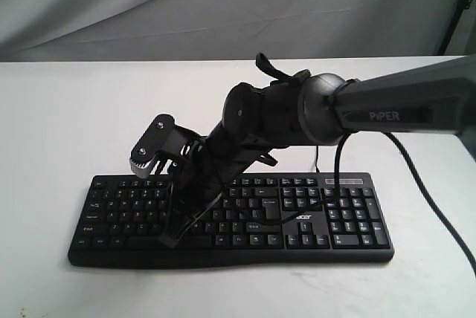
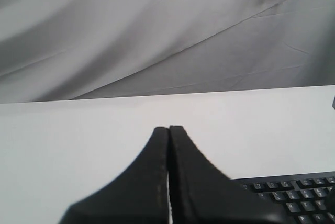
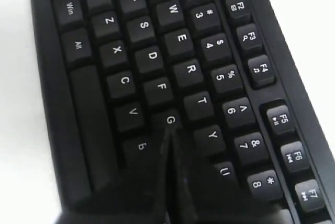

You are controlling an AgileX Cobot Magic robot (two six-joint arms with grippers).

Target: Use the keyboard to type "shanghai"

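Observation:
The black keyboard (image 1: 297, 214) lies flat on the white table near its front edge; a corner of the keyboard (image 2: 298, 190) also shows in the left wrist view. My right gripper (image 1: 172, 238) reaches across from the right, pointing steeply down over the left-middle letter keys. In the right wrist view my right gripper (image 3: 170, 130) is shut with nothing in it, its tip right at the edge of the G key (image 3: 170, 119), covering the H key. My left gripper (image 2: 168, 128) is shut and empty, held above bare table away from the keys. It does not show in the exterior view.
The right arm's black cable (image 1: 338, 162) hangs down over the keyboard's right half, and another cable (image 1: 439, 214) trails over the table at the right. A grey cloth backdrop (image 1: 223, 6) hangs behind the white table (image 1: 74, 125).

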